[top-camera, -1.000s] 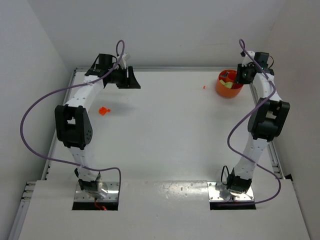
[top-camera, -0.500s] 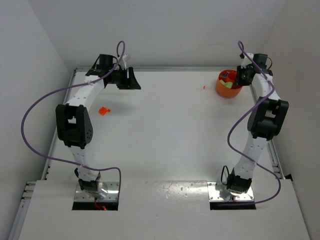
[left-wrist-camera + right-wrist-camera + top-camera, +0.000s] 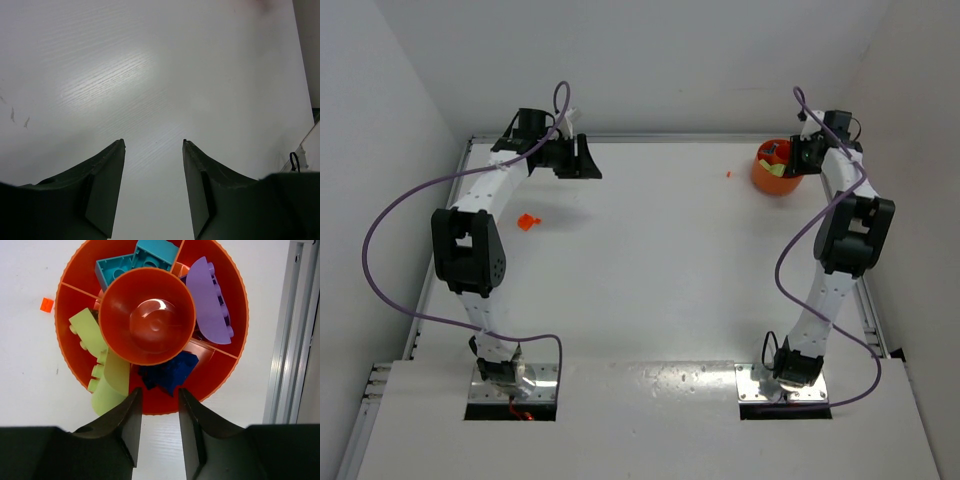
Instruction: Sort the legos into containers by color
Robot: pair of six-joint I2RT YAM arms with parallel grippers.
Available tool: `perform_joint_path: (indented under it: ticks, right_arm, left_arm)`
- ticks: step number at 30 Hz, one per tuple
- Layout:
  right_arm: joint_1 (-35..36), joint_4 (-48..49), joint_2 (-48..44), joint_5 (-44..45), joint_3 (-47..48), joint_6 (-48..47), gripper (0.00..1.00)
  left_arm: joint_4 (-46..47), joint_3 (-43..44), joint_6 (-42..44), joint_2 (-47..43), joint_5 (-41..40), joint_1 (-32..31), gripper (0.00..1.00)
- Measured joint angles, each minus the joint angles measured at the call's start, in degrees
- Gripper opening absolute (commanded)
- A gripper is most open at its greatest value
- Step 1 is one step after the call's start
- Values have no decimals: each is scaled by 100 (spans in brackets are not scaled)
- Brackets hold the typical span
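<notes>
Right fingers (image 3: 125, 425) stand narrowly apart with nothing between them. The right gripper (image 3: 159, 392) hangs over the near rim of the orange bowl (image 3: 146, 325). A dark blue brick (image 3: 170, 372) lies in the compartment just past the fingertips, not gripped. Other compartments hold yellow-green bricks (image 3: 100, 370), a purple piece (image 3: 212, 300) and light blue bricks (image 3: 135, 262). The centre cup is bare. A tiny orange-red brick (image 3: 46, 304) sits on the table (image 3: 650, 270) beside the bowl, not touching it. The bowl is at the far right corner of the table.

The left gripper (image 3: 152, 145) has its fingers moderately apart and holds nothing, over bare table at the far left. A bigger orange-red brick (image 3: 527, 221) lies on the table near the left arm, well apart from the bowl.
</notes>
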Motion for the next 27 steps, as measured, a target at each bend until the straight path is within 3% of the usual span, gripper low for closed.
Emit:
perform_joint_path:
  ticks: [11, 18, 22, 27]
  right_arm:
    - [0, 212, -72, -50, -72, 26, 38]
    - [116, 466, -1379, -614, -570, 44, 38]
    - [476, 249, -1589, -828, 17, 166, 38]
    - [1283, -83, -1073, -675, 1058, 619, 38]
  left_arm:
    - [0, 0, 2, 0, 0, -2, 55]
    - [-4, 0, 0, 0, 4, 0, 55]
    - [-4, 2, 0, 2, 7, -2, 55]
    - [0, 11, -35, 33, -76, 0, 57]
